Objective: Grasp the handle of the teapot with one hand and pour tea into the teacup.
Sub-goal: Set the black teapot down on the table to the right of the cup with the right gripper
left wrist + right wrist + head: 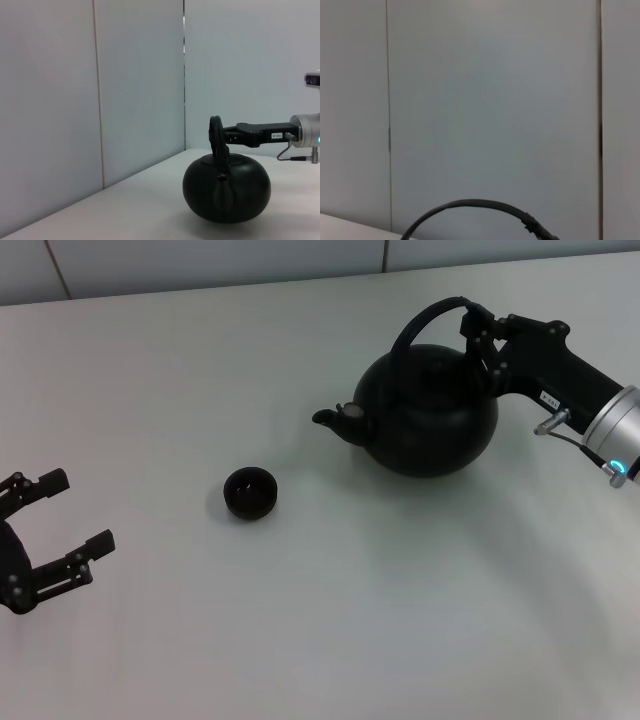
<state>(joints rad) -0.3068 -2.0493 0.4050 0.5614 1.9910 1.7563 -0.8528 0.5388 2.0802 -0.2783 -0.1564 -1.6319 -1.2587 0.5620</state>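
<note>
Teapot (430, 415) sits on the white worktop (330, 620), at about 1 o'clock in the head view, spout toward the teacup (249, 493), which lies apart at about 8 o'clock from it. The right gripper (481, 328) has its fingers closed on the handle (425, 320) near the arch's top. The left gripper (50, 530) rests at 9 o'clock with fingers spread open, holding nothing. The left wrist view shows the pot from the spout side, with the handle edge-on. The right wrist view shows only the handle's arc (470, 207) before a wall (490, 100).
</note>
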